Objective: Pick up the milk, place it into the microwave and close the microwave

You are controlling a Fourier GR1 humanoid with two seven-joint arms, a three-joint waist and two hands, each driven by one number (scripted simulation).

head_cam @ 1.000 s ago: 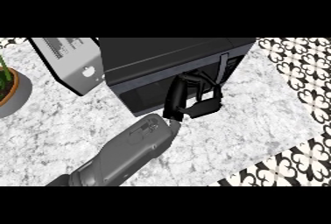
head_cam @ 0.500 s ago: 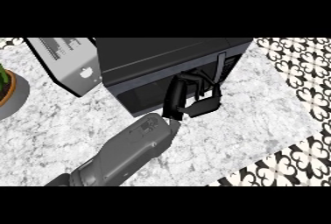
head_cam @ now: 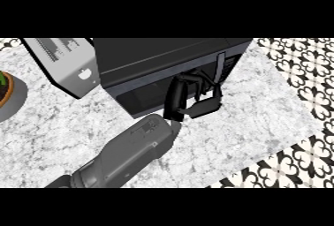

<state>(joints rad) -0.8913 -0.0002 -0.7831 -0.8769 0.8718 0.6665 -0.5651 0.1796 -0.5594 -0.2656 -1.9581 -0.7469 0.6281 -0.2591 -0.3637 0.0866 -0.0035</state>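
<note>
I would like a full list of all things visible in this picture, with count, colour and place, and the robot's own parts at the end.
microwave: one, black, at the back centre of the counter, its front facing the robot.
appliance: one, grey and white with a small panel on top, left of the microwave; what it is I cannot tell.
plant pot: one, orange-brown rim with green leaves, at the left edge, only partly in view.
counter: one, white-grey marble, under everything.
floor: black and white patterned tiles, at the right and lower right.
milk: not visible.
hand: one, black, at the microwave's front near its right side, fingers curled; which hand it is I cannot tell.
forearm: one, grey, coming from the lower left.
</note>
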